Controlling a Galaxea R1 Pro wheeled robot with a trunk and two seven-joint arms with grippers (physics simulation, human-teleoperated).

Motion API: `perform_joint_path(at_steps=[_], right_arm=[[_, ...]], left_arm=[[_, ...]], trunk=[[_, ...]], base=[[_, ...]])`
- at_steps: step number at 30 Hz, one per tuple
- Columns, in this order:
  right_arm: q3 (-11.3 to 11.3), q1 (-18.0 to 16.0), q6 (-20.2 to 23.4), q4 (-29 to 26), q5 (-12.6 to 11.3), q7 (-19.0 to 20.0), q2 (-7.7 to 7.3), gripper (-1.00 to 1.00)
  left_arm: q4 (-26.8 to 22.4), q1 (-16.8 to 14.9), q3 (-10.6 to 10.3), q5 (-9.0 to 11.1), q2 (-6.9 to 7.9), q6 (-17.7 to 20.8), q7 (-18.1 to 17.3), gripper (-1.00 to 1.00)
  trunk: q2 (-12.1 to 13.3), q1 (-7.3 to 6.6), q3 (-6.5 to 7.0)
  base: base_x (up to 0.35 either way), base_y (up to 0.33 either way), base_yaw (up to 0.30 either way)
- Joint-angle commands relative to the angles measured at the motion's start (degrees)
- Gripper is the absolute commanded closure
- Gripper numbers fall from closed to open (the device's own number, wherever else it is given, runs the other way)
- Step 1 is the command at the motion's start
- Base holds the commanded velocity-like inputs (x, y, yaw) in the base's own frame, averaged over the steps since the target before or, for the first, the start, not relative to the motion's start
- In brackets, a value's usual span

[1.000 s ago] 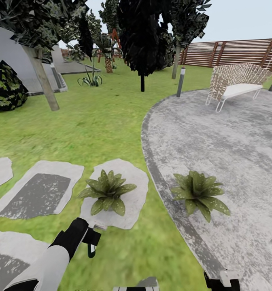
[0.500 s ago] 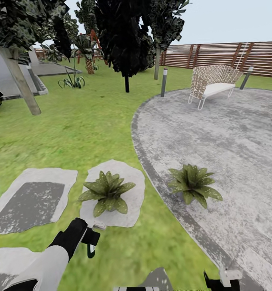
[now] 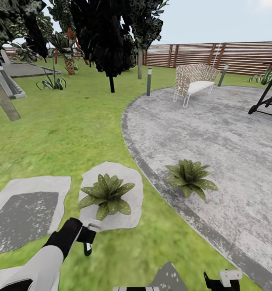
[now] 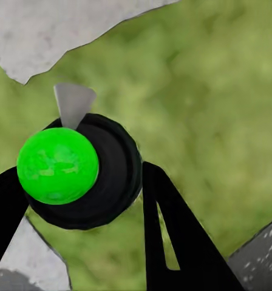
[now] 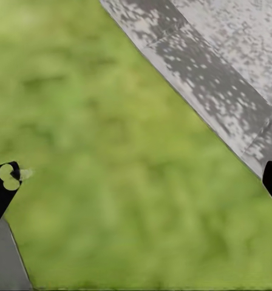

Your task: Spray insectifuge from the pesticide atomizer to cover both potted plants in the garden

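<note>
Head view: the left gripper (image 3: 88, 238) is clamped on the small slim dark green pesticide atomizer (image 3: 87, 249), hanging just short of the near green rosette potted plant (image 3: 106, 194) on its pale stepping stone (image 3: 130, 182). The second potted plant (image 3: 189, 177) sits beyond that stone, on the grey paved patio (image 3: 233, 153).

Left wrist view: black fingers (image 4: 172, 236) flank the atomizer's round green top (image 4: 105, 182). It looks light, rigid and slippery; gripping mid-body seems best.

Right wrist view: the right gripper's tips (image 5: 5, 182) stand spread, empty, over grass.

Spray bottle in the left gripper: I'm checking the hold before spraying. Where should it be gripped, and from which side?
Grip the spray bottle around its slim body, below the green top, with fingers on opposite sides, as the left gripper does. The top looks round, so any pair of sides probably suits; leave the top uncovered.
</note>
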Motion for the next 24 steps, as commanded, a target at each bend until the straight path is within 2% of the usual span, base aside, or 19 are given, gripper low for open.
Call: perform_joint_path(at_steps=[1, 7, 14, 17, 18, 19, 21, 22, 23, 24], right_arm=[[-0.48, -0.04, -0.18, -0.03, 0.05, 0.49, 0.0, -1.0], [-0.48, -0.04, -0.18, -0.03, 0.05, 0.49, 0.0, -1.0], [-0.48, -0.04, -0.18, -0.03, 0.05, 0.49, 0.0, -1.0], [-0.48, -0.04, -0.18, -0.08, 0.48, 0.56, -0.07, -1.0], [-0.44, -0.04, -0.18, -0.13, 1.46, 0.57, -0.05, -1.0], [-0.46, -0.04, -0.18, -0.18, 3.41, 0.63, -0.04, -1.0], [0.65, -0.09, -0.18, -0.59, 9.05, 0.72, -0.07, -1.0], [1.89, -0.14, -0.18, -1.43, 13.1, 0.77, -0.08, -1.0], [3.39, -0.18, -0.18, -2.97, 17.79, 0.81, 0.02, -1.0], [4.64, -0.49, -0.13, -3.67, 20.76, 1.01, 0.09, -1.0]], left_arm=[[-0.06, 0.02, 0.36, -0.36, 0.2, -0.05, -0.51, 1.0], [-0.03, 0.04, 0.35, -0.24, 0.46, -0.26, -0.5, 1.0], [-0.01, 0.09, 0.3, -0.26, 0.5, -0.34, -0.53, 1.0], [0.01, 1.45, -0.11, -0.2, 0.44, -0.79, -1.13, 1.0], [0.4, 1.84, -0.39, -0.33, 0.41, -1.78, -1.36, 1.0], [0.79, 2.49, -0.61, -0.64, 0.41, -4.41, -1.56, 1.0], [1.09, 3.98, -2.3, -2.6, 0.57, -11.56, -3.15, 1.0], [1.19, 4.4, -4.23, -4.94, 1.53, -15.28, -6.17, 1.0], [0.88, 4.4, -6.13, -7.87, 3.79, -18.14, -13.31, 1.0], [0.39, 4.22, -6.94, -9.44, 5.76, -19.78, -21.37, 1.0]], trunk=[[-0.02, -0.01, -0.04], [-0.02, -0.01, -0.04], [-0.02, -0.01, -0.04], [-0.02, -0.01, -0.04], [-0.02, -0.01, -0.04], [-0.02, -0.01, -0.04], [-0.02, -0.01, -0.04], [-0.02, -0.01, -0.04], [-0.02, -0.01, -0.04], [-0.02, -0.01, -0.04]], base=[[0.0, 0.31, -0.242], [-0.122, 0.271, -0.187], [-0.289, 0.157, -0.013], [-0.313, 0.098, 0.0], [-0.314, 0.095, 0.0], [-0.314, 0.094, 0.0], [-0.314, 0.094, 0.0], [-0.314, 0.094, 0.0], [-0.314, 0.094, 0.0], [-0.314, 0.094, 0.0]])
